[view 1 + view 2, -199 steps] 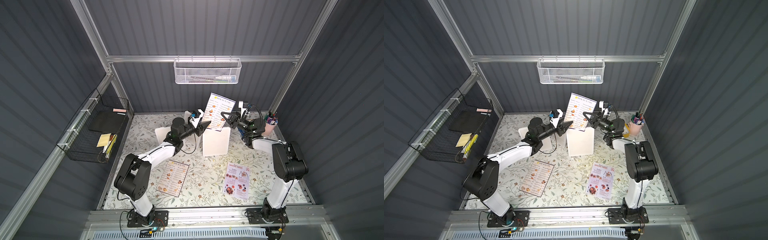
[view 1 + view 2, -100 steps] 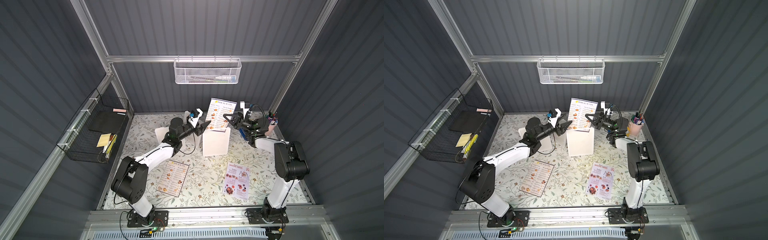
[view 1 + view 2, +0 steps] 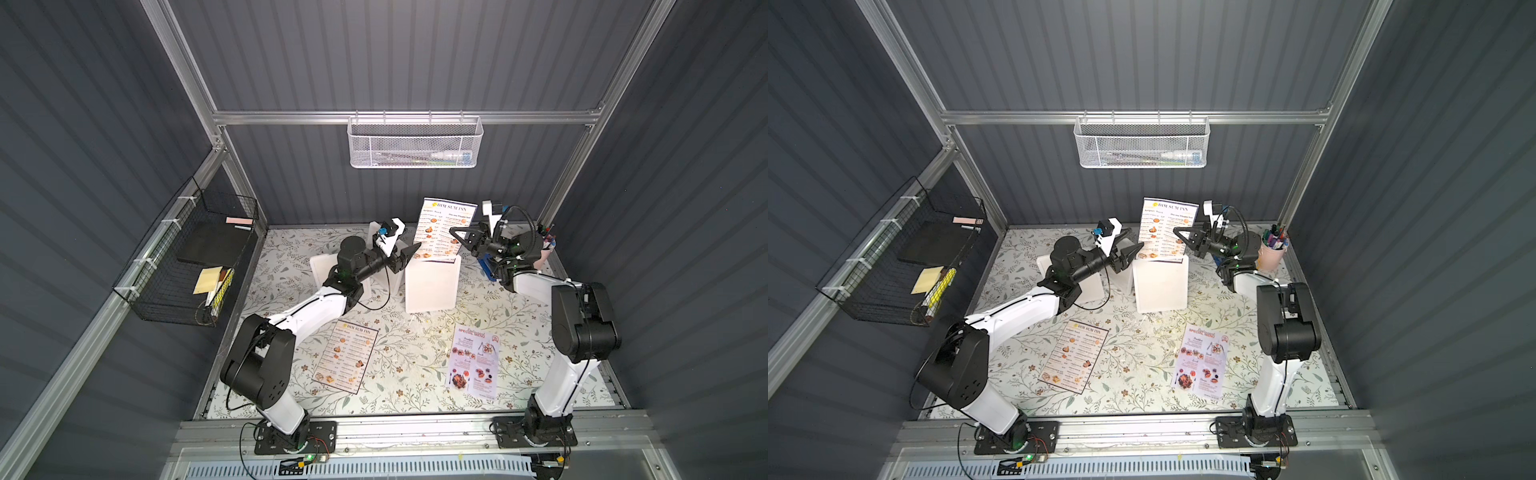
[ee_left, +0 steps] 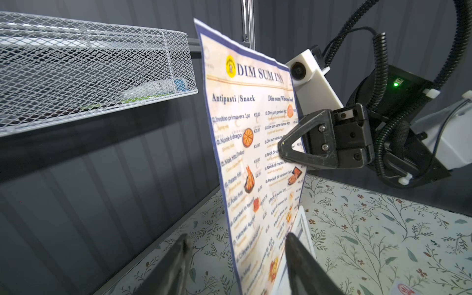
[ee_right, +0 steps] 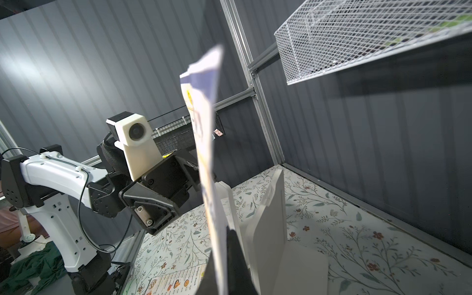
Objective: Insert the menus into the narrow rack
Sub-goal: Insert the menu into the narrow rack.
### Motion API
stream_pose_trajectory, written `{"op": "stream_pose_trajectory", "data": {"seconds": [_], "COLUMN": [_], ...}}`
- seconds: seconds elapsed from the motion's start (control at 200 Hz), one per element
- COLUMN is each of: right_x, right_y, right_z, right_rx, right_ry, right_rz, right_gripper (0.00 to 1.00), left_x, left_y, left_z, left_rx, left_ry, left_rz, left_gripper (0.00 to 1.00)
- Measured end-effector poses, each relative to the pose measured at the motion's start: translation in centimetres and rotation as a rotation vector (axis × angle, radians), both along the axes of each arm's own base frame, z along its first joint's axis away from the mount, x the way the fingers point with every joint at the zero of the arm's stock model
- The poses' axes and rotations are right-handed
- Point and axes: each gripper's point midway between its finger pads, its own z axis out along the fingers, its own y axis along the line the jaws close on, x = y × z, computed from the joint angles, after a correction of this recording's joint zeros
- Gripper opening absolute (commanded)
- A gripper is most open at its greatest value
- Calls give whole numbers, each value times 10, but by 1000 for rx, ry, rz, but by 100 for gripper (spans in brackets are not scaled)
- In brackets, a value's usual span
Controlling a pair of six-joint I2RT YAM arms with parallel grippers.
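Note:
A "DIM SUM INN" menu (image 3: 442, 228) (image 3: 1165, 228) stands upright over the white narrow rack (image 3: 432, 286) (image 3: 1160, 286). Its lower edge meets the rack's top. My right gripper (image 3: 455, 233) (image 3: 1177, 235) (image 5: 224, 231) is shut on the menu's right edge, and the sheet (image 5: 207, 153) shows edge-on in the right wrist view. My left gripper (image 3: 411, 251) (image 3: 1136, 250) (image 4: 237, 238) is open, and the menu's (image 4: 255, 153) lower left edge passes between its fingers. Another "DIM SUM INN" menu (image 3: 345, 357) and the lavender menu (image 3: 473, 363) lie flat in front.
More white holders (image 3: 328, 270) stand left of the rack, behind my left arm. A pink pen cup (image 3: 546, 249) sits at the back right corner. A white mesh basket (image 3: 415, 143) hangs on the back wall and a black wire basket (image 3: 187, 266) on the left wall.
The upright menu and the right gripper holding it have shifted slightly right. My left gripper's jaws have widened a little beside the sheet.

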Motion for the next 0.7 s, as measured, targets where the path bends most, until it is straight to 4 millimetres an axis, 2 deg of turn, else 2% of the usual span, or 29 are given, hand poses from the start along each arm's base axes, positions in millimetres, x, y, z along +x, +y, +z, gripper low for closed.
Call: {"op": "stream_pose_trajectory", "data": {"seconds": [0.28, 0.515, 0.7], "right_x": [2, 1, 0], "right_y": [-1, 1, 4], "right_z": [-3, -7, -11], "right_rx": [-21, -38, -54], "right_ry": [29, 51, 66], "right_rz": [18, 41, 58], "right_gripper": [0, 0, 0], "left_x": [-1, -6, -7], "left_y": [0, 3, 5], "left_z": [1, 10, 7], "left_rx": [0, -9, -6], "left_ry": [-1, -17, -11], "left_rz": [0, 3, 7], "left_gripper": [61, 61, 61]}}
